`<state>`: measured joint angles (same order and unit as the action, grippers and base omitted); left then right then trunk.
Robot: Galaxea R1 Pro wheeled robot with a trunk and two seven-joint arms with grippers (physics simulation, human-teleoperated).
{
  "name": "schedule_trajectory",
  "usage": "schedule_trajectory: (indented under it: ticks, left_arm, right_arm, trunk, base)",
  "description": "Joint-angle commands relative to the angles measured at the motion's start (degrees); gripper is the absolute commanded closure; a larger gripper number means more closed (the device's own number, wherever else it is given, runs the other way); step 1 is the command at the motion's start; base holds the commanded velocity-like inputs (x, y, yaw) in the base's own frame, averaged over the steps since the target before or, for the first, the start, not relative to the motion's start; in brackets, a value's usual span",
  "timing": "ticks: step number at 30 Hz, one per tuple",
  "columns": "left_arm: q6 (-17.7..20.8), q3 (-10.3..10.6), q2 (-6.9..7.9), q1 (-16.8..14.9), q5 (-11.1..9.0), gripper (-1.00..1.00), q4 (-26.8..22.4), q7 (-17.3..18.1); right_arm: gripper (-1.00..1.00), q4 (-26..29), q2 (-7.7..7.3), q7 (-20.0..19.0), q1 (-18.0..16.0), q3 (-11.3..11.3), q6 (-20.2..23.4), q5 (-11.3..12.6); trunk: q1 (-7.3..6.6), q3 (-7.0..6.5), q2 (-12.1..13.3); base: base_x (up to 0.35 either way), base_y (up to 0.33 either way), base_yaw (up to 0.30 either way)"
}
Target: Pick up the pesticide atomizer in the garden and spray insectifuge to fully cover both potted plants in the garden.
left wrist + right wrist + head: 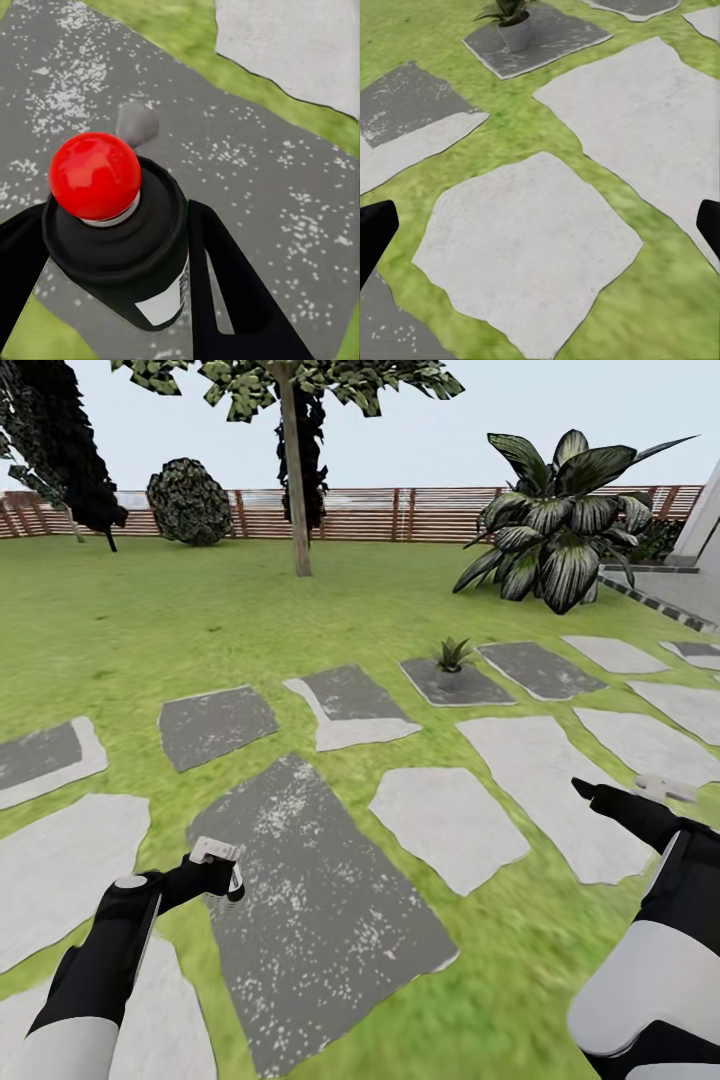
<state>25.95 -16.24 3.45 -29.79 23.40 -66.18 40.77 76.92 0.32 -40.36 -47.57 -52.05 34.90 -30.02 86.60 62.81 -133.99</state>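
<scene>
A: Atomizer location?

B: Held in the left gripper, low and near on the left, over the big dark stepping stone. From the left wrist, the two black fingers pinch the dark bottle from either side; red top up, white label band showing on the body.

A: Right gripper?

B: Near right, above grass and a pale stone. Its fingertips sit at opposite edges of the right wrist view, spread wide, nothing between them.

A: Potted plants?

B: One confirmed: a small green rosette in a grey pot, standing on a dark stone farther out, right of centre. It shows again from the right wrist. Well apart from both grippers.

A: Surroundings?

B: Brown slatted fence across the far side, a tree trunk left of centre, a round dark shrub far left, a large striped-leaf plant far right beside a white wall corner.
</scene>
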Motion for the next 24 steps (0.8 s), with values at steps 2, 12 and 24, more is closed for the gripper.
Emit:
schedule_trajectory:
  ticks: [2,12,24]
  left_arm:
    - [0.3,-0.1,-0.02,0.0,0.3,1.00,-0.1,0.4]
    - [0.3,-0.1,-0.02,0.0,0.3,1.00,-0.1,0.4]
    - [0.3,-0.1,-0.02,0.0,0.3,1.00,-0.1,0.4]
  right_arm:
    - [-1.00,0.1,0.03,-0.6,-0.1,-0.2,0.0,-0.6]
    - [-1.00,0.1,0.04,-0.6,-0.1,-0.1,0.0,-0.6]
    - [-1.00,0.1,0.05,-0.6,-0.1,-0.1,0.1,-0.6]
  trunk:
    - [0.03,0.05,0.0]
    - [0.03,0.05,0.0]
    - [0.03,0.05,0.0]
  base:
    - [0.339,-0.082,-0.001]
    - [0.340,-0.081,-0.041]
    - [0.339,-0.078,-0.044]
